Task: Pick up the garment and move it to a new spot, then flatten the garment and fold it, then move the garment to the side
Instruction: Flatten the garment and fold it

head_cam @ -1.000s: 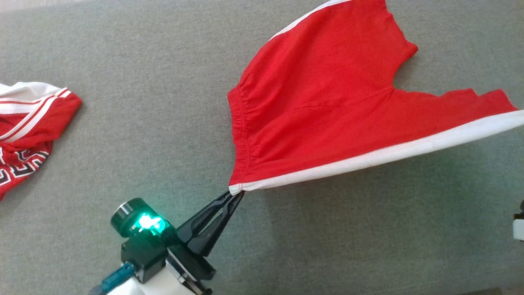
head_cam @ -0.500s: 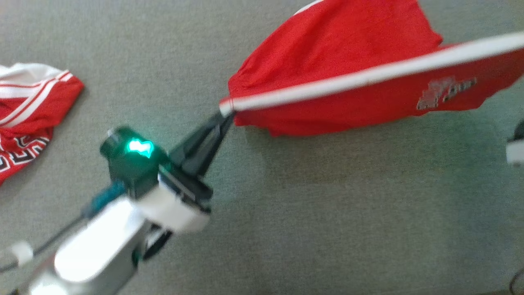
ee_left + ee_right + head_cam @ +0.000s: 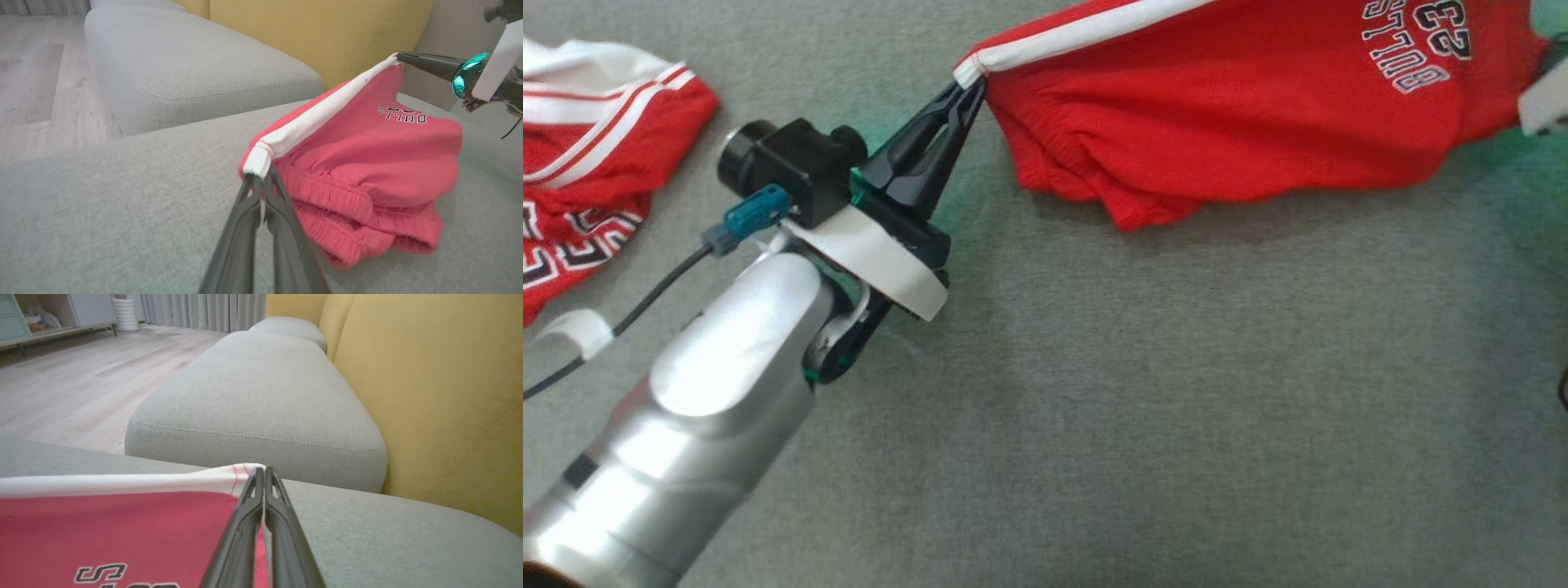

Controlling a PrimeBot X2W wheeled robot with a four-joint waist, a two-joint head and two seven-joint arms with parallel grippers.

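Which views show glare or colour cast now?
Head view: green glow on the cushion beside the left gripper, glare on its silver forearm. Left wrist view: red shorts read pinkish. Right wrist view: right gripper blurs toward the bottom edge.

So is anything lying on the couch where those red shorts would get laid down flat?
Nothing visible does. The red shorts with a white side stripe hang over open grey fabric cushion; the crumpled red-and-white jersey lies off to the left, apart from them.
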